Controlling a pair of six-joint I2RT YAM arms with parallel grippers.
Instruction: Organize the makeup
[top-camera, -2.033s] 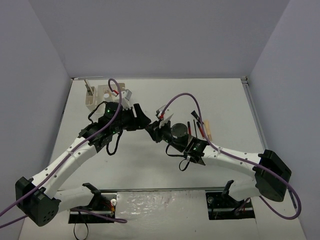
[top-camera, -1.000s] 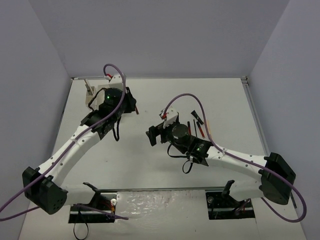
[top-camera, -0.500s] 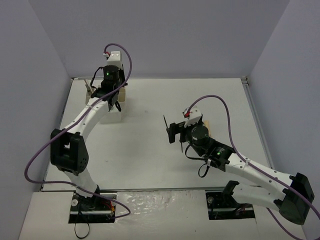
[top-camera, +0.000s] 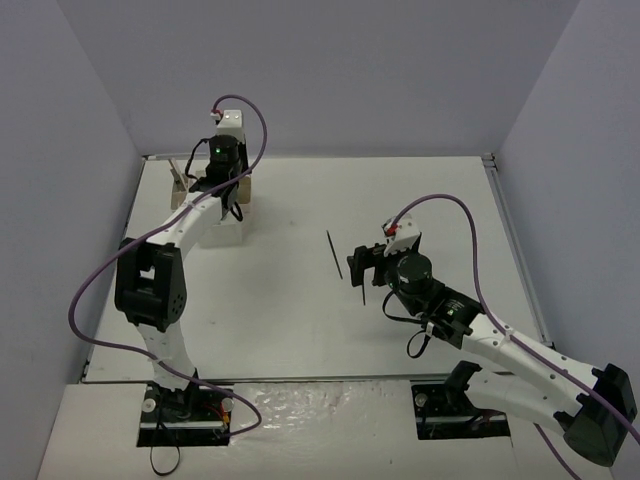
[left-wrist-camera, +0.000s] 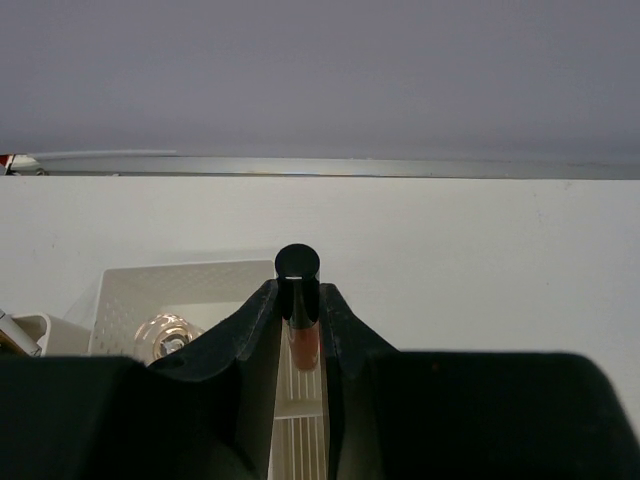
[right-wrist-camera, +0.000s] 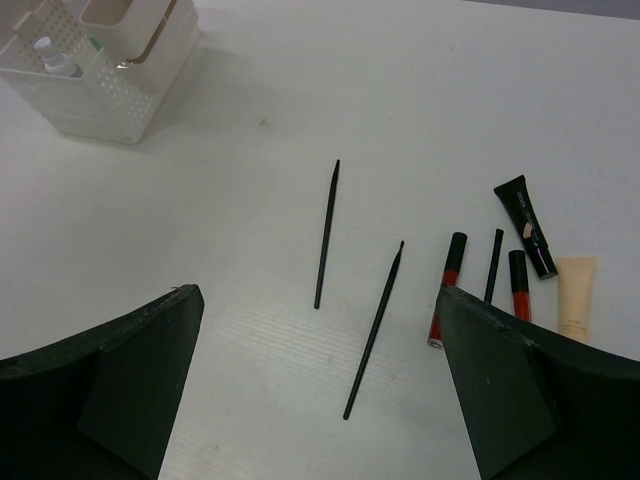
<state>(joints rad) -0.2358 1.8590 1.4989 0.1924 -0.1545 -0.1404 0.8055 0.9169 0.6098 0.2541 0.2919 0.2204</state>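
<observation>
My left gripper (left-wrist-camera: 298, 292) is shut on a thin reddish tube with a black cap (left-wrist-camera: 298, 268). It holds the tube above the white-and-beige compartmented box (left-wrist-camera: 190, 280) at the table's far left (top-camera: 232, 228). My right gripper (right-wrist-camera: 317, 293) hangs open over the mid-table with nothing between its fingers. Under it lie two thin black pencils (right-wrist-camera: 326, 235) (right-wrist-camera: 375, 325). To their right are two red tubes (right-wrist-camera: 448, 285) (right-wrist-camera: 517, 285), a thin black stick (right-wrist-camera: 493, 265), a black tube (right-wrist-camera: 525, 212) and a tan tube (right-wrist-camera: 575, 295). Both pencils show in the top view.
The box (right-wrist-camera: 100, 90) has perforated white walls and a beige insert. A grey-capped bottle (right-wrist-camera: 55, 55) stands in it, and a clear round bottle top (left-wrist-camera: 165, 335) shows in one compartment. Grey walls close in the table at the back and sides.
My left arm has carried the tube from mid-table to above the box at the far left. My right arm has drawn back to the right, uncovering the two pencils.
</observation>
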